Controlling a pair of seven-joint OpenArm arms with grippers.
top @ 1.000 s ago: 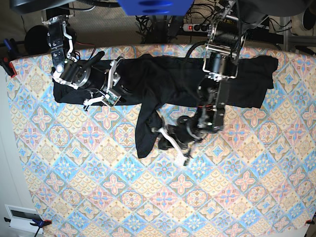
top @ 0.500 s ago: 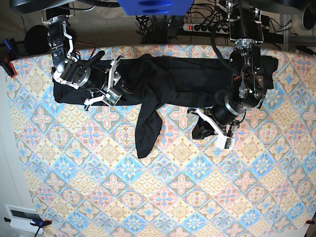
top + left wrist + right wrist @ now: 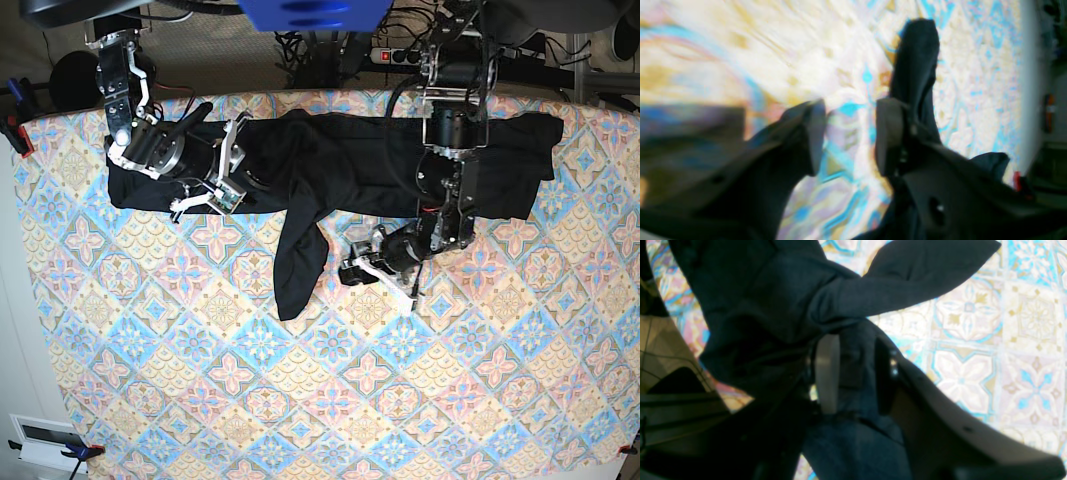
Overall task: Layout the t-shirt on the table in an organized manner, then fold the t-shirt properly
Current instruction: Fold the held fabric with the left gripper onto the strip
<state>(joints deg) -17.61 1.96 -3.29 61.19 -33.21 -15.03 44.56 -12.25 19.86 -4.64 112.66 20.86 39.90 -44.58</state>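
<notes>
One t-shirt (image 3: 773, 306) below empty right jaws, left jaws empty beside it

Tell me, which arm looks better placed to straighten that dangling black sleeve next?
Probably the left. Its fingers stand open and empty over the table, close beside the hanging sleeve of the t-shirt. The right fingers hover empty over shirt fabric near the far end.

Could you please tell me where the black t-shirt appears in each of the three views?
Base: the t-shirt stretches across the table's far edge, one sleeve hanging toward the middle.
Left wrist: a dark strip right of centre, beyond the open left pincer.
Right wrist: fills the upper left, below the empty right pincer.
Shared landmark: the table with its pastel tile pattern.
</notes>
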